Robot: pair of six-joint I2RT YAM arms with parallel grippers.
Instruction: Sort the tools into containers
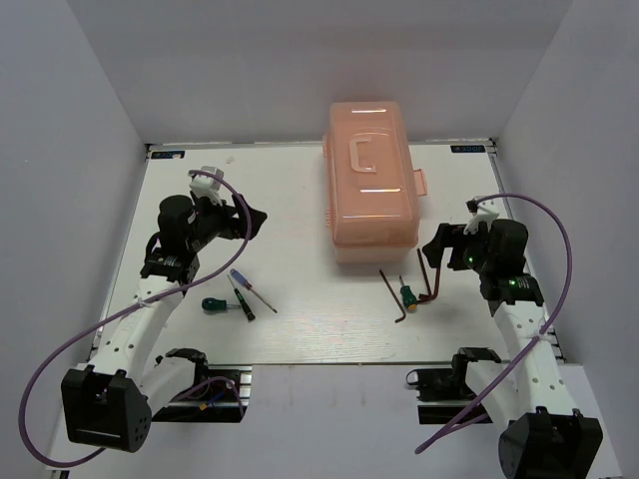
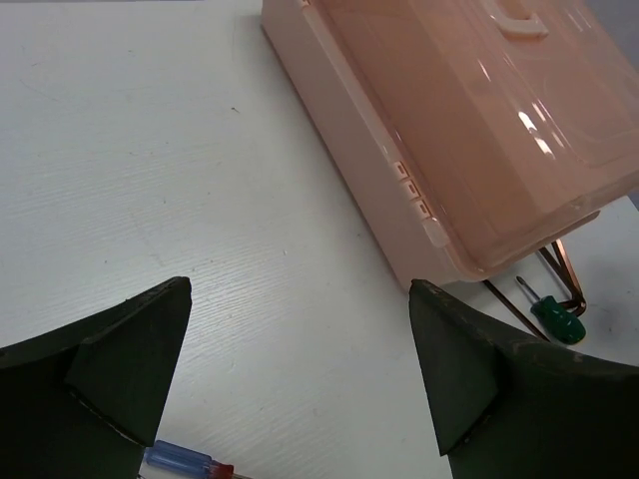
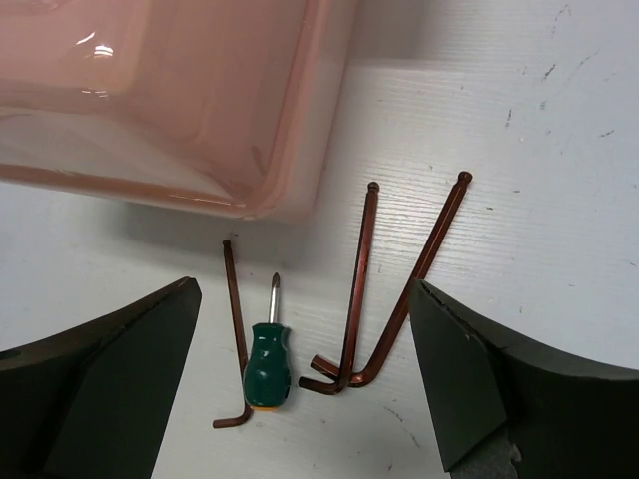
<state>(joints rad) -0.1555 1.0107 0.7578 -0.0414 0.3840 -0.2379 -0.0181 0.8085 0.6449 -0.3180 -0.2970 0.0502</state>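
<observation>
The peach-pink toolbox (image 1: 369, 185) stands closed at the table's back centre. My left gripper (image 1: 254, 224) is open and empty, left of the box. Near it lie a blue-purple-handled screwdriver (image 1: 250, 286), a thin black one (image 1: 243, 299) and a green-handled one (image 1: 214, 304). My right gripper (image 1: 431, 247) is open and empty above a stubby green screwdriver (image 3: 267, 361) and three dark L-shaped hex keys (image 3: 356, 289) by the box's front right corner (image 3: 290, 200). The left wrist view shows the box's side (image 2: 399, 180) and the blue handle (image 2: 180, 461).
White walls close the table (image 1: 300, 200) at the back and both sides. The box's latch tab (image 1: 421, 184) sticks out on its right. Both arms' purple cables (image 1: 544, 215) loop over the table edges.
</observation>
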